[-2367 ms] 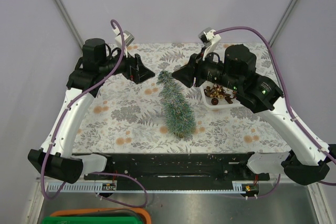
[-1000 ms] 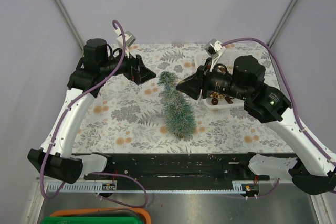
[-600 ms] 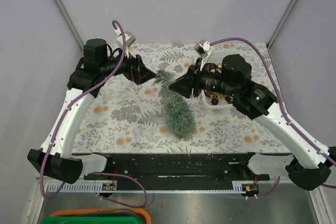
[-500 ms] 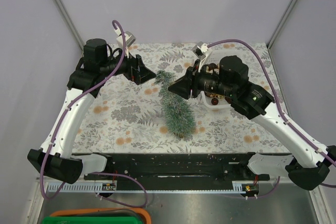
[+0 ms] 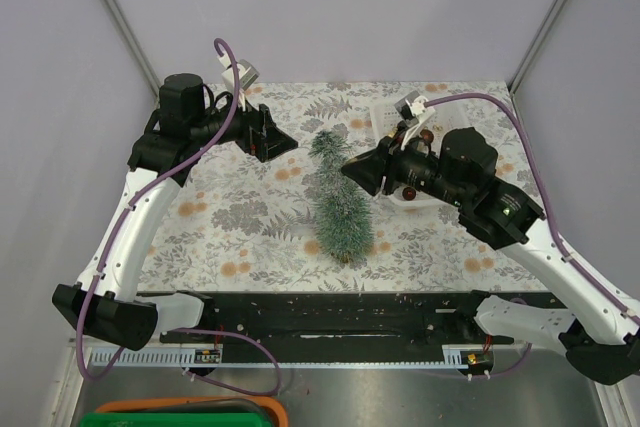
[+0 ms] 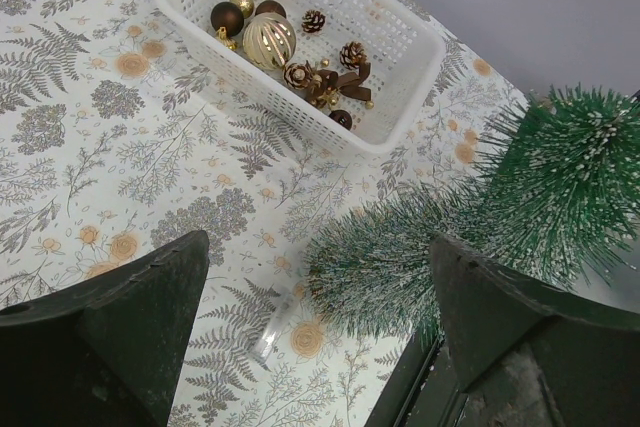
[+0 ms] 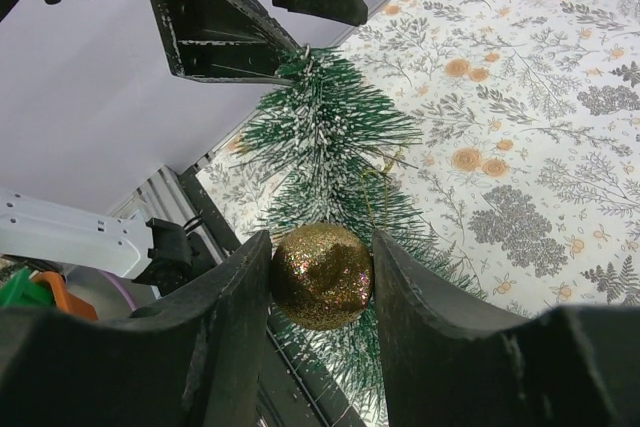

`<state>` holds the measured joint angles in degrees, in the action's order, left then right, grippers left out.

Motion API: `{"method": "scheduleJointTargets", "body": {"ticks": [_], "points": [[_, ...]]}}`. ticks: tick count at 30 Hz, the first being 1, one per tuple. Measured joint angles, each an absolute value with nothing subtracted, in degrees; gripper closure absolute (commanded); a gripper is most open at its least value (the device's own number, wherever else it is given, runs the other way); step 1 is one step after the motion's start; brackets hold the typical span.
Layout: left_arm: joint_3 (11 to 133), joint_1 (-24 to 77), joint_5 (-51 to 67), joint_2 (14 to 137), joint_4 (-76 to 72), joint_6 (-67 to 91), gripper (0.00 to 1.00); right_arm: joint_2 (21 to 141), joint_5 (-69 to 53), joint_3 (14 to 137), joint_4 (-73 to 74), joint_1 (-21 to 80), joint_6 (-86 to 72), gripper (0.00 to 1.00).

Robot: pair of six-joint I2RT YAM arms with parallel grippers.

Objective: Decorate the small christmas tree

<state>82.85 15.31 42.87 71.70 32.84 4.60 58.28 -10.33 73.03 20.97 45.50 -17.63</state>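
The small christmas tree is in the middle of the flowered cloth, its tip toward the back; its frosted bristles take up the middle of the right wrist view. My right gripper is just right of the upper part and is shut on a gold glitter bauble. The bauble's thin gold loop lies over the bristles. My left gripper hangs left of the tip, open and with nothing in it. The tree's tip is beside the left gripper's right finger.
A white basket sits at the back right behind my right arm; its wall encloses brown and gold baubles and pine cones. A small clear tube lies on the cloth by the tree. A green and orange bin sits below the table edge.
My right gripper has pulled back to the right with the bauble, and the tree's tip has swung slightly right. The left arm has not moved.
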Motion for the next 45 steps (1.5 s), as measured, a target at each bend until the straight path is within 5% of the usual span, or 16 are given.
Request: {"method": "scheduleJointTargets", "body": {"ticks": [3, 11, 17, 38, 45], "points": [[82.85, 15.31, 42.87, 71.70, 32.86, 4.60, 0.05, 58.72, -10.04, 72.93, 20.69, 45.50, -17.63, 0.90], [82.85, 15.31, 42.87, 71.59, 32.86, 4.60, 0.04, 59.99, -10.11, 72.93, 19.53, 45.50, -17.23, 0.44], [82.85, 15.31, 42.87, 71.59, 32.86, 4.58, 0.05, 59.33, -10.04, 72.93, 19.64, 45.50, -16.16, 0.32], [82.85, 15.31, 42.83, 71.57, 32.93, 4.34, 0.04, 57.12, -4.36, 76.09, 23.33, 45.50, -12.29, 0.29], [82.54, 15.31, 42.30, 70.83, 33.63, 2.98, 0.01, 59.59, 5.85, 83.96, 27.40, 44.62, -11.53, 0.36]]}}
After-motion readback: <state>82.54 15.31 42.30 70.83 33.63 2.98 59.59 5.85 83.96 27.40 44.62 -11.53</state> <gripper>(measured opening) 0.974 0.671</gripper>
